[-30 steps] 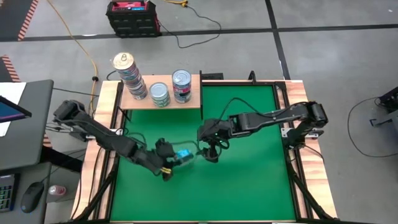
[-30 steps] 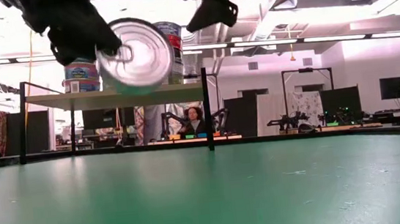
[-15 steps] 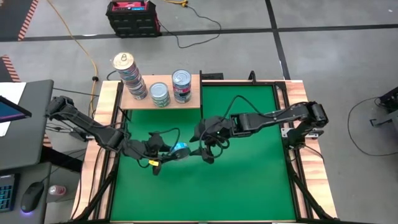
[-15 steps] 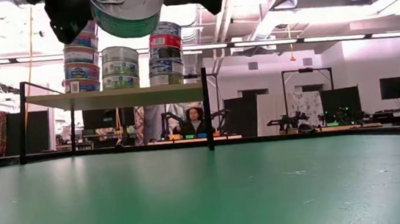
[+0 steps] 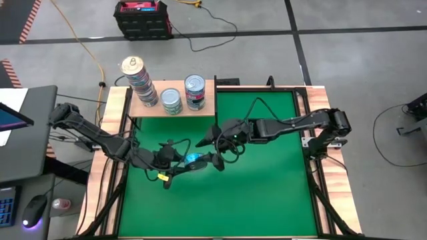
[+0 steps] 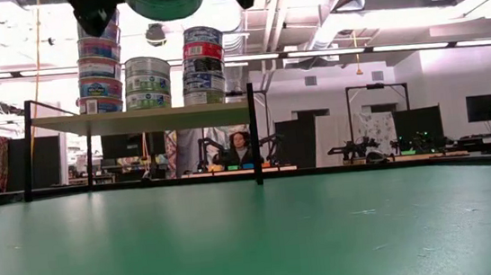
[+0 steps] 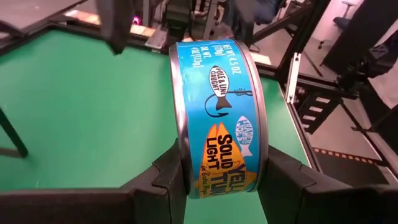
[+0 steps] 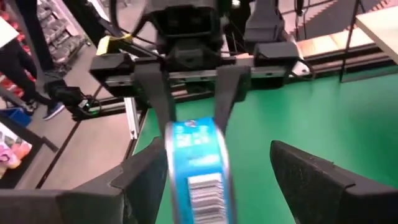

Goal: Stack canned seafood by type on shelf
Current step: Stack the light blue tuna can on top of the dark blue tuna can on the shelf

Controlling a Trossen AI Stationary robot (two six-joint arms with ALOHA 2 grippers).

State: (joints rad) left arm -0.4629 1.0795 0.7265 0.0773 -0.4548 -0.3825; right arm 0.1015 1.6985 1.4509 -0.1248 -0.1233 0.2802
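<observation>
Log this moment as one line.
left gripper: shut on blue tin, lifted | right gripper: open, facing it | shelf: three stacks

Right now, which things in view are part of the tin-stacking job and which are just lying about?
Job:
- blue-labelled round flat tuna tin, gripped by left claw
- open right claw, facing it
- three stacks of round tins
- light-wood shelf board

Lying about:
- red-and-black crate on floor
- yellow floor cable
- keyboard and mouse on side desk
</observation>
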